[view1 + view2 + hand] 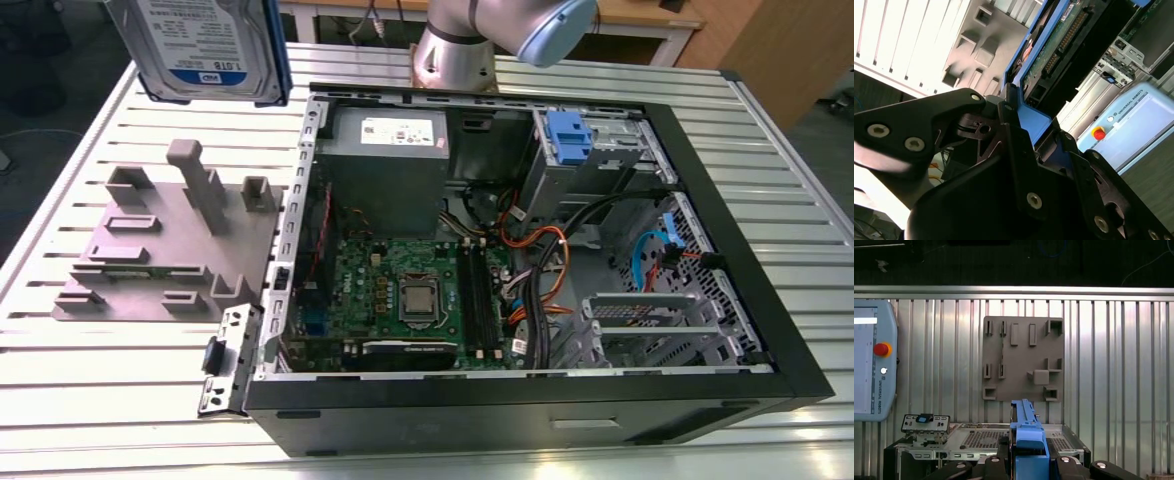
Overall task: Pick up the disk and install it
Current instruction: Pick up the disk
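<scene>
Robot arm [467, 40] lifts the disk [200, 50] clear of the slatted metal table [774, 150]. The disk hangs label outward, above and beyond the grey fixture plate [147, 250], to the exterior view's left of the open computer case [534, 410] and apart from it. In the first wrist view, the gripper [1029, 461] has its jaws clamped on the blue handle end of the disk's carrier.

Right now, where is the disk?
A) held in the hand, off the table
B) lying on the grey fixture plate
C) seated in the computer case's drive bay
A: the hand grips the disk by its blue carrier, and the exterior view shows it in the air above the table.
</scene>
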